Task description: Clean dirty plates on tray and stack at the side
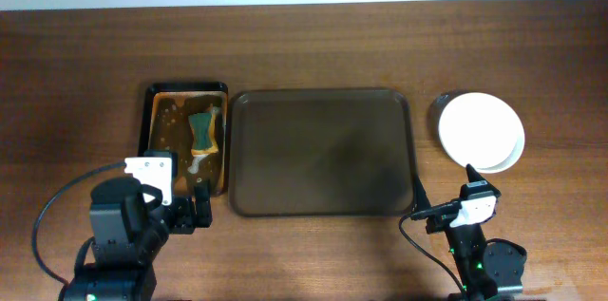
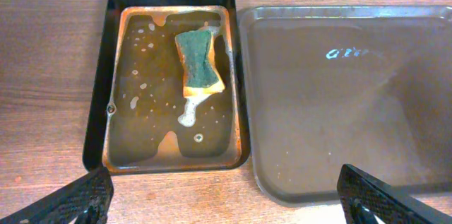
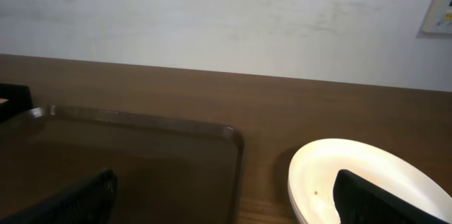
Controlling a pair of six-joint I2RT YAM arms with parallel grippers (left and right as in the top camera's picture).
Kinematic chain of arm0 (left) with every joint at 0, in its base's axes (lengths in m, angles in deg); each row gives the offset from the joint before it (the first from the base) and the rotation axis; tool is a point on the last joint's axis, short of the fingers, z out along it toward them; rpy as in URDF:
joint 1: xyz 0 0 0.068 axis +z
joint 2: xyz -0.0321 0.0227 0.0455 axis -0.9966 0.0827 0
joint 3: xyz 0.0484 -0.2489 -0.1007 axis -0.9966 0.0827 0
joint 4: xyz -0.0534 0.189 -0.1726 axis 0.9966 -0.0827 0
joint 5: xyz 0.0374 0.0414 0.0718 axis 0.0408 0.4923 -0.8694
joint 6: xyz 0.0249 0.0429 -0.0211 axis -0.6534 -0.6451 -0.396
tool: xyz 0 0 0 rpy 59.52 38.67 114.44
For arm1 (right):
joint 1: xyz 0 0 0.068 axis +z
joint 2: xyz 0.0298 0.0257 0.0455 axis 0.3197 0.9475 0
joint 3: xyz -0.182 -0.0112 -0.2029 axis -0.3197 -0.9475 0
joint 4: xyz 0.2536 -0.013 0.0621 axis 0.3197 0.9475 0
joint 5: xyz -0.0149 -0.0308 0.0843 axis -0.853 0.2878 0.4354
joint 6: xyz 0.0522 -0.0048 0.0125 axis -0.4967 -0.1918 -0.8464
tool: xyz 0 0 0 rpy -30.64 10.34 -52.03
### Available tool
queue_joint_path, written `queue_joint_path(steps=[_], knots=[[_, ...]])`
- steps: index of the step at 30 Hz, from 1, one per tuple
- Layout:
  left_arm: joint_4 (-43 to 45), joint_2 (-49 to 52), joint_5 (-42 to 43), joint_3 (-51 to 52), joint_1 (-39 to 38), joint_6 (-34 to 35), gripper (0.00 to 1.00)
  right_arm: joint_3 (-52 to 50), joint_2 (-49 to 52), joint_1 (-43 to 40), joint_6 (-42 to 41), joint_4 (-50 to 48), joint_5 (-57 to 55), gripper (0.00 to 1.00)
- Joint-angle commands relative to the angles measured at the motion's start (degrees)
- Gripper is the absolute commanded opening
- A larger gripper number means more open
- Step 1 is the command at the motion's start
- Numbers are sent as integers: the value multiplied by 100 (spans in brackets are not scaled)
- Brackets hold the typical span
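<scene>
Black plastic fingertips show at both lower corners of the left wrist view, far apart with nothing between them: the left jaws are spread wide and empty, well above the bench [image 1: 313, 35]. Straight ahead of them, close by, sits the small black tray [image 2: 95, 111] holding brownish water, with the green and yellow sponge [image 2: 198, 58] lying in its far half. Ahead and to the right of these jaws, edge to edge with the small one, lies the big brown tray [image 2: 339, 111]. It is bare, with a wet sheen on its floor.

Seen from the right jaws, that same tray [image 3: 141, 160] stretches ahead and to the left. The plates [image 3: 367, 174] are off the tray, stacked on the bench just ahead and slightly right of the right jaws. They look plain white, apart from a tiny speck near the closest rim. The right jaws are also spread and hold nothing.

From above, the stack [image 1: 481, 128] is not square: the top plate sits shifted against the one below, and how many lie there cannot be told. With the tray bare, the job looks about finished. The main risk is the right jaws, which stand very near the stack's rim: a careless swing could slide the top plate off. A knock from the left jaws could likewise slop dirty water onto the bench.
</scene>
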Motion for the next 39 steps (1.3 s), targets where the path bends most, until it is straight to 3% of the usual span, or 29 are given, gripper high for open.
queue_joint_path(steps=[1,16,25,31,35,39], knots=[[9,-28,39,22,-11,-90,100,-31,-37,31,17,39,-28,98],[15,-428,-116,234,-13,-98,100,-31,-37,31,15,39,-28,98],[3134,-2911,-138,3222,-164,-26,100,-31,-37,31,17,39,-28,98],[5405,-3620,-553,4334,-413,-260,100,-31,-37,31,17,39,-28,98],[4380,-3794,-562,4328,-407,-348,100,-31,-37,31,15,39,-28,99],[4273,-3792,-562,4325,-407,-308,100,-31,-37,31,17,39,-28,98]])
